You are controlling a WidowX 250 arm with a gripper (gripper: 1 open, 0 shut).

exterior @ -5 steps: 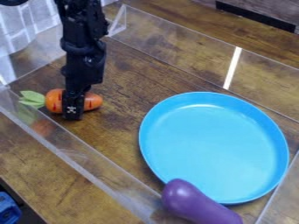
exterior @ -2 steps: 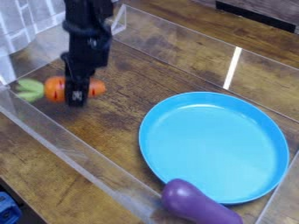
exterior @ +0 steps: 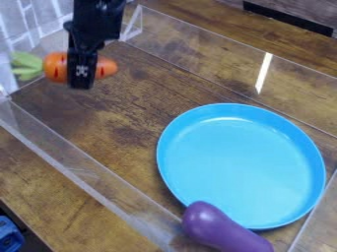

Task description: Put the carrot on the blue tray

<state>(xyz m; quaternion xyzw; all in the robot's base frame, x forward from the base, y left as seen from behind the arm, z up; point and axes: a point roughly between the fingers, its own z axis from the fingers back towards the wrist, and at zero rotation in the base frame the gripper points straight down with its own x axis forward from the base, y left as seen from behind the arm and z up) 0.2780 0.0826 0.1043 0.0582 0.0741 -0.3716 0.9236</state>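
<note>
The orange carrot (exterior: 59, 67) with its green leafy top (exterior: 26, 65) hangs in the air at the upper left, above the wooden table. My black gripper (exterior: 83, 71) is shut on the carrot's middle, coming down from above. The large round blue tray (exterior: 242, 162) lies at the right, well away from the carrot and lower in the view, with nothing on it.
A glossy purple eggplant (exterior: 220, 229) lies at the tray's front edge. Clear acrylic walls (exterior: 66, 157) fence the wooden table along the front left and back. A white grid object stands at the far upper left.
The gripper has lifted the carrot off the table, rising and shifting slightly up and left in the view. The tray and eggplant have not moved.
</note>
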